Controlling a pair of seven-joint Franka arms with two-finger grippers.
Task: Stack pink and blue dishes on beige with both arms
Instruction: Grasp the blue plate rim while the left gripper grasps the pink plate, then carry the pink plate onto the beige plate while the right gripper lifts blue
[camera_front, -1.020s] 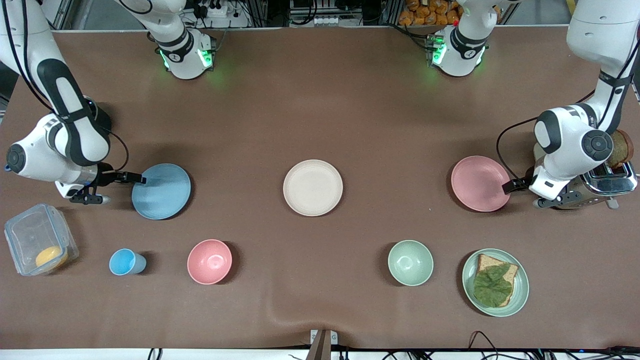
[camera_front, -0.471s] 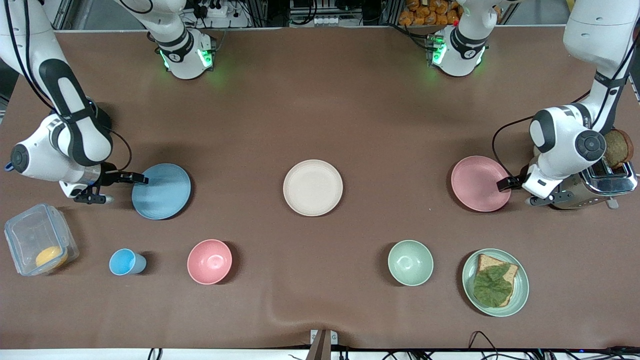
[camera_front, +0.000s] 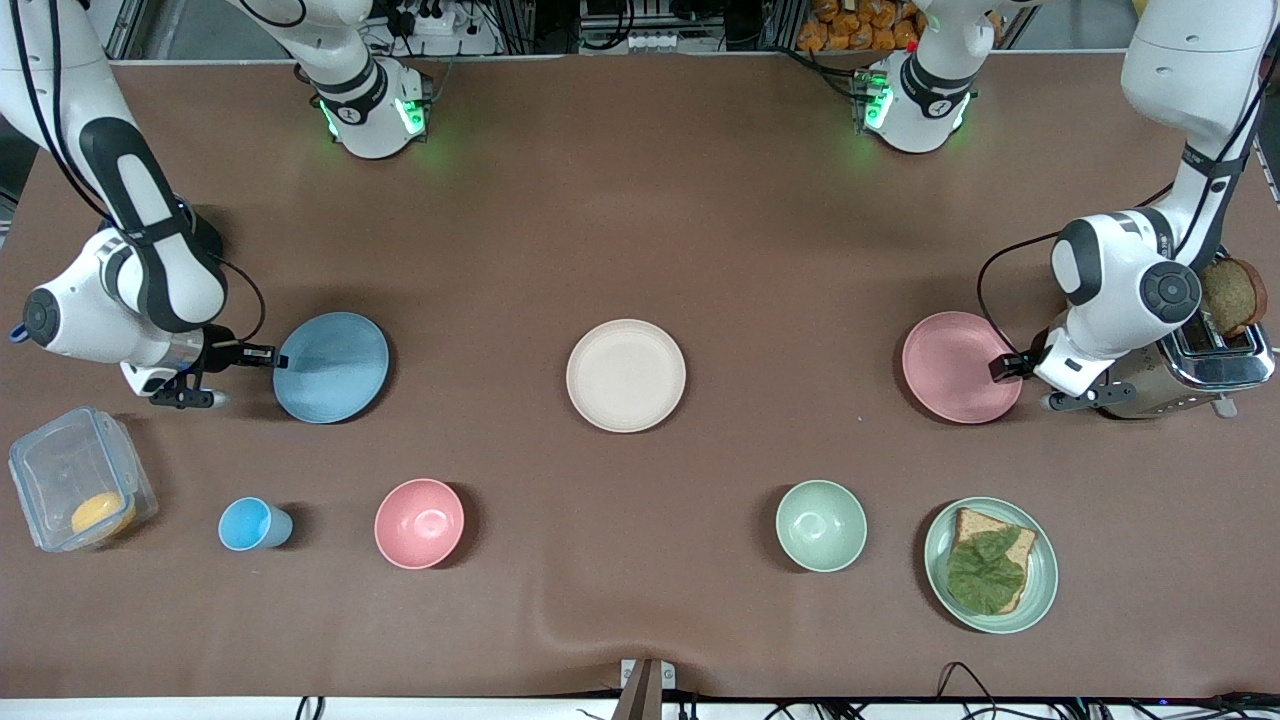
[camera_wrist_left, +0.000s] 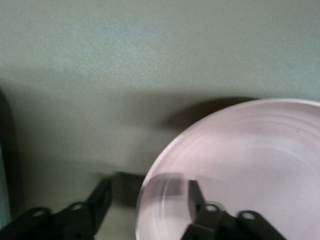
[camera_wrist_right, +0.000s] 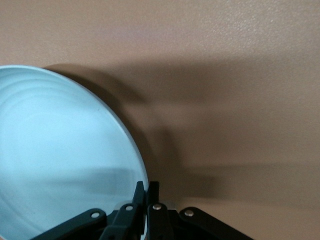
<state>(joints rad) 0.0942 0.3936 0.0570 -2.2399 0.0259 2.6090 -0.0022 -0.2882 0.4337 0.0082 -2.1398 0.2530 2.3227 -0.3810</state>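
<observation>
My right gripper (camera_front: 272, 355) is shut on the rim of the light blue plate (camera_front: 335, 367) at the right arm's end of the table. The right wrist view shows its fingers (camera_wrist_right: 145, 192) pinching that rim of the blue plate (camera_wrist_right: 60, 165). The pink plate (camera_front: 955, 365) lies flat at the left arm's end. My left gripper (camera_front: 1000, 368) is open at its edge. In the left wrist view one finger (camera_wrist_left: 195, 192) is over the pink plate (camera_wrist_left: 250, 165) and the other is outside the rim. The beige plate (camera_front: 626, 375) lies bare in the middle of the table.
A toaster (camera_front: 1200, 370) with bread stands right beside the left gripper. Nearer the front camera sit a clear container (camera_front: 75, 490), a blue cup (camera_front: 250, 524), a pink bowl (camera_front: 419, 523), a green bowl (camera_front: 821, 525) and a green plate (camera_front: 1040, 590) with bread.
The blue plate has shifted slightly toward the beige plate in my right gripper's hold. My left gripper has slid in over the pink plate's rim.
</observation>
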